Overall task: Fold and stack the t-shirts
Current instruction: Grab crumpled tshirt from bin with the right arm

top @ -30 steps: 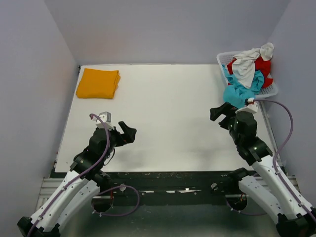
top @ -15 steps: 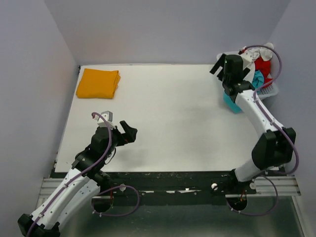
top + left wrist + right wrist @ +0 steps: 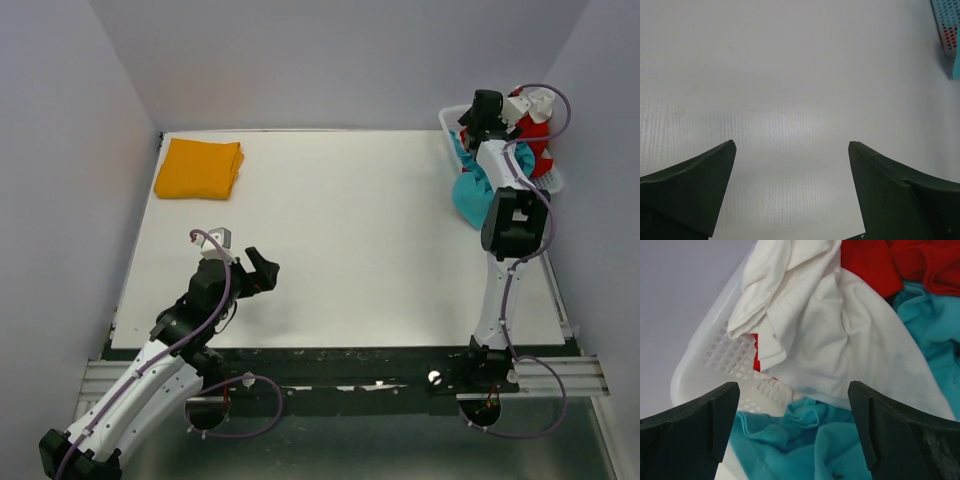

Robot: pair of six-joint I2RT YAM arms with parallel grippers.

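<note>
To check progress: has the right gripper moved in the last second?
Yes. The right gripper moved toward the far edge of the table, ending over the basket.

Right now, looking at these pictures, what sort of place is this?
Probably a robot test booth set up for laundry practice, not a home: a white table boxed in by plain walls, a basket of crumpled t-shirts, and one folded orange t-shirt.

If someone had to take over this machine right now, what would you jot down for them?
Left gripper: jaws open, empty, over the table.
Right gripper: jaws open, empty, above the basket, facing the white shirt.
Done: orange shirt folded, at the table's far-left corner.
Left: white shirt, red shirt and teal shirt lie jumbled in the basket; fold and stack each.
</note>
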